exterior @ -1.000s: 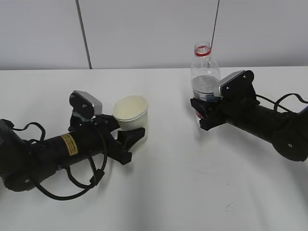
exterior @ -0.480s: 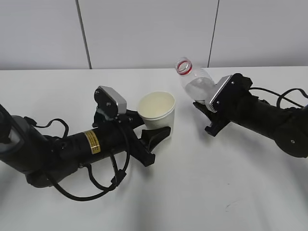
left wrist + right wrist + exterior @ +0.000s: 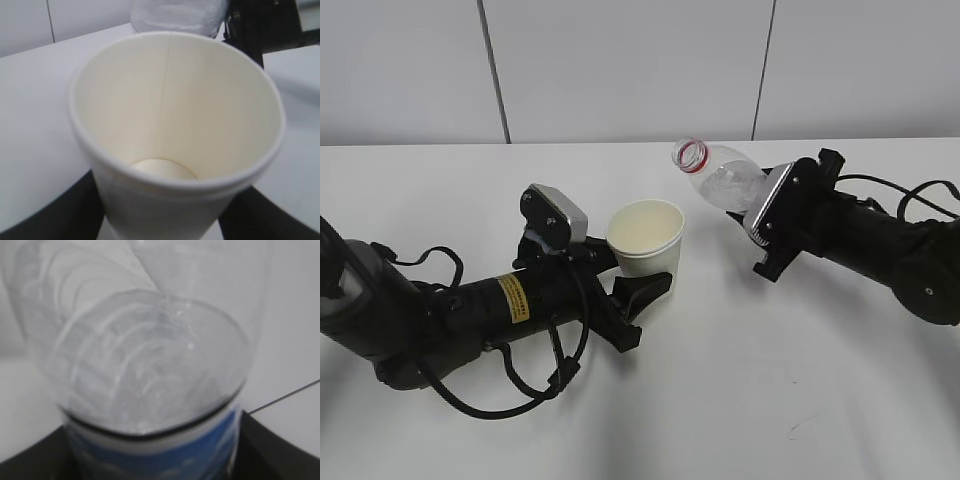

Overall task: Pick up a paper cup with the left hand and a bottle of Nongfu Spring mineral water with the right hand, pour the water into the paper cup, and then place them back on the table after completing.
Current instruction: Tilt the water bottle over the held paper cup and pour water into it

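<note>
Above the paper cup (image 3: 646,237), bottle (image 3: 720,181) tilted further.

Paper cup (image 3: 645,238): white outside, cream inside. Bottle (image 3: 720,181): clear, red neck ring, blue-and-white label. Worktop (image 3: 740,380): plain white. Arms: black.

Wall: you face a pale grey-white panelled wall (image 3: 620,60) running behind the whole scene.
Seams: you can see two thin dark vertical seams, the left seam (image 3: 492,70) and the right seam (image 3: 763,65), splitting the wall into three panels.
Table: a plain white matte table (image 3: 740,400) fills the lower part of your view; its far edge meets the wall.
Light: soft and even, leaving you only faint shadows on the tabletop.
</note>
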{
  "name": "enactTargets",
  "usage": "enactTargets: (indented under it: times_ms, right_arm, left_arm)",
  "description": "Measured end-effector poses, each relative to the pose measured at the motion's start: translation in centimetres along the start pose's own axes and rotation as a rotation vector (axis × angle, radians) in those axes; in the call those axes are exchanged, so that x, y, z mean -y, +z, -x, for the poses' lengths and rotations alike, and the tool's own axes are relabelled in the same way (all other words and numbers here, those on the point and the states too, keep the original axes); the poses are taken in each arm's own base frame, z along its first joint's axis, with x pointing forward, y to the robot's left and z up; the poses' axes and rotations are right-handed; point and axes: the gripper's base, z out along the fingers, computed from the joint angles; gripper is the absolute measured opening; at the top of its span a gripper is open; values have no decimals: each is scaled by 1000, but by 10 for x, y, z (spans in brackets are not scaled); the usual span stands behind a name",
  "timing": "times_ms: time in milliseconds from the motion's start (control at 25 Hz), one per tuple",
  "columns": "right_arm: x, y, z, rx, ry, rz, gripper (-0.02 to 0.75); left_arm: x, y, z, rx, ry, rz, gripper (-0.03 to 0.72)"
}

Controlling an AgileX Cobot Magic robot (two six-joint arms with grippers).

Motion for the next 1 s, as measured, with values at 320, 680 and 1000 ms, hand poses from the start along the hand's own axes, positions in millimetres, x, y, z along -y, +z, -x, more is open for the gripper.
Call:
enactTargets:
  times_ms: [320, 680, 1000]
  right_arm:
    - [2, 0, 1, 10, -104, -17, 427]
    - [8, -1, 6, 31, -239, -64, 425]
    - [7, 0, 10, 25, -377, -91, 423]
  left_arm:
    - [0, 0, -1, -15, 2, 0, 365]
    - [0, 0, -4, -42, 3, 2, 356]
    - [1, 0, -4, -45, 13, -14, 353]
